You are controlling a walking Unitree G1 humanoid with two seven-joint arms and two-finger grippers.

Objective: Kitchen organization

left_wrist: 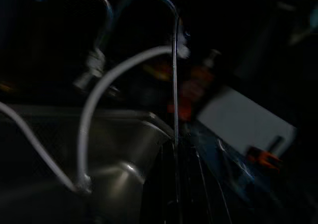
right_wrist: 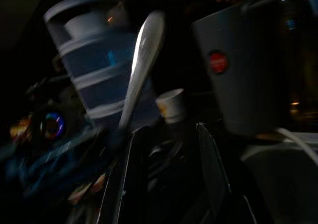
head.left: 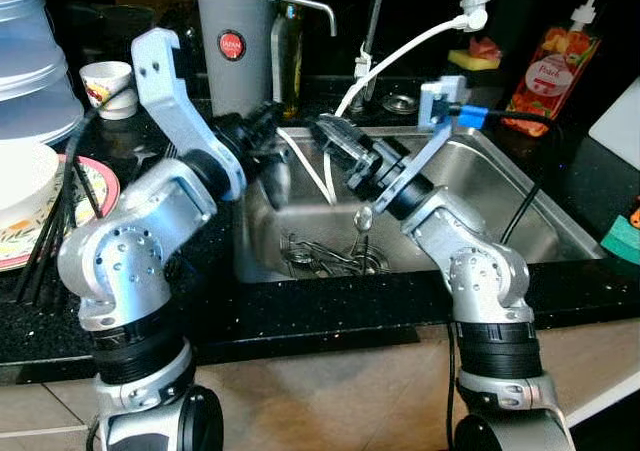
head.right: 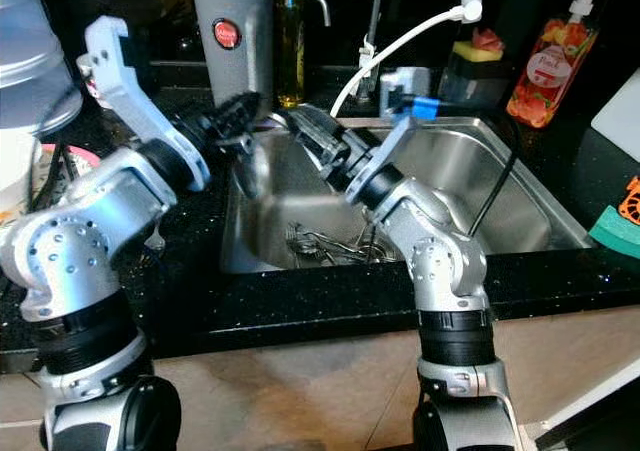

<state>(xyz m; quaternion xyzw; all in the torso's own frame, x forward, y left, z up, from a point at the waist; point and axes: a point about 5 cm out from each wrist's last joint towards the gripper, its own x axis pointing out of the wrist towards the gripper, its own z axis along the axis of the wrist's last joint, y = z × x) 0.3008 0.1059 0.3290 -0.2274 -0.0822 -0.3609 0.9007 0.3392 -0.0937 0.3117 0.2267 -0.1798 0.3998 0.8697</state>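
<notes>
Cutlery (head.left: 320, 254) lies in a loose heap at the bottom of the steel sink (head.left: 520, 211), around the drain, presumably left there for washing and now awaiting removal.

Right tool (head.left: 330, 131) is held over the sink's left half, above the heap. Its wrist view shows a spoon (right_wrist: 141, 60) standing up against one finger, the handle outside the open fingers. I judge it open and empty, the spoon being held by the left tool.

Left tool (head.left: 265, 121) is raised over the sink's left rim, close to the right tool and facing it, already holding the spoon. Its fingers are together on the spoon, though its wrist view is dark.

On the dark desk (head.left: 300, 316), plates (head.left: 85, 186) with dark chopsticks (head.left: 45, 236) sit to the robot's left, a likely destination. A grey dispenser (head.left: 235, 41) stands behind the sink and a soap bottle (head.left: 550, 61) to its right.
</notes>
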